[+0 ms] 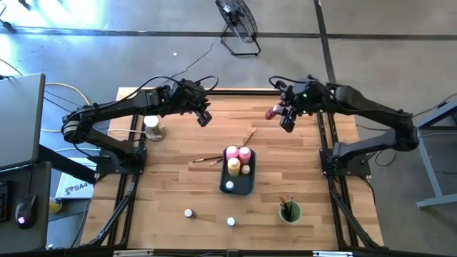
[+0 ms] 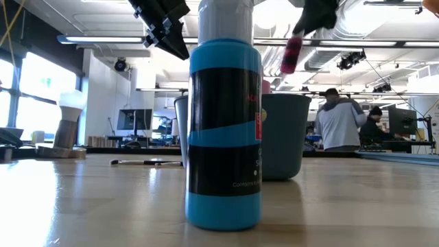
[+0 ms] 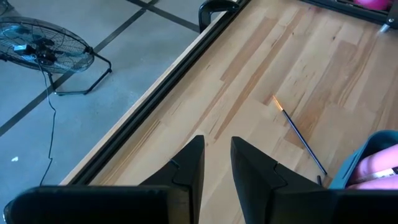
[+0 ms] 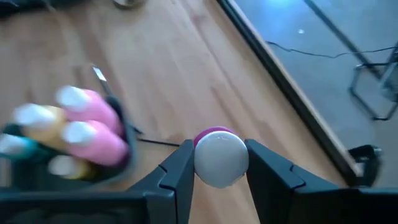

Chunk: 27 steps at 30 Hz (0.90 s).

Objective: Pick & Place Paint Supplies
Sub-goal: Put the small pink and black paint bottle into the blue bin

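Right wrist view: right gripper (image 4: pixel 217 163) jaws clamp a magenta plastic squeeze bottle (image 4: pixel 217 155) with rounded white cap; left gripper (image 3: pixel 216 163) jaws narrowly parted, empty.

Bare wooden worktop (image 1: pixel 171 171) is left open on both sides of the blue-grey rectangular tray (image 1: pixel 238 187). Passage straight down into the tray is blocked by upright pink and yellow squeeze bottles (image 1: pixel 238 158) crowded inside.

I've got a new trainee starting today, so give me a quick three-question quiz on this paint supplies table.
1. True or false: the right pincer holds a pink white-capped squeeze bottle.
2. What stands in the round green cup? A) thin brown-handled paintbrushes B) jars C) nothing
3. Fill in: the empty left pincer hangs above the ____ tabletop.

Key: 1 true; 2 A; 3 wooden.
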Tool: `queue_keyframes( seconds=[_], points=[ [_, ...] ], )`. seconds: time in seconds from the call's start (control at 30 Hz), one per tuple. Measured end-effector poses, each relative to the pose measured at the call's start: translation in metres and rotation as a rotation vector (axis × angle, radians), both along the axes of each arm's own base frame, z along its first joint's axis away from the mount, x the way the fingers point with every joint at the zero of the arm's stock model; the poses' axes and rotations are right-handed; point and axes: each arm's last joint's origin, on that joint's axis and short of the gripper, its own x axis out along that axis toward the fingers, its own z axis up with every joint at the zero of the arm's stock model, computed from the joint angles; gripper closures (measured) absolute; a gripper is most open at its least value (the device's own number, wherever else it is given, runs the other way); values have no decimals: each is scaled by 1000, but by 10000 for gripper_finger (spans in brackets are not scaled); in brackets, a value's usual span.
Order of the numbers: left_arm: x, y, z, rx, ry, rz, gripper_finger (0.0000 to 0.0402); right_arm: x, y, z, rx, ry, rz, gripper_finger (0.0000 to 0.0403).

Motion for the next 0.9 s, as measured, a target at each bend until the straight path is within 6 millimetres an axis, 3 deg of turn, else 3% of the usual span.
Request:
queue_keyframes(
  seconds=[0.63,0.9],
  points=[
    [0,0,0,-1,1,0,325,13,98,3,278,-116,-9,286],
    [0,0,0,-2,5,-1,325,44,138,-19,347,-72,34,282]
  ],
)
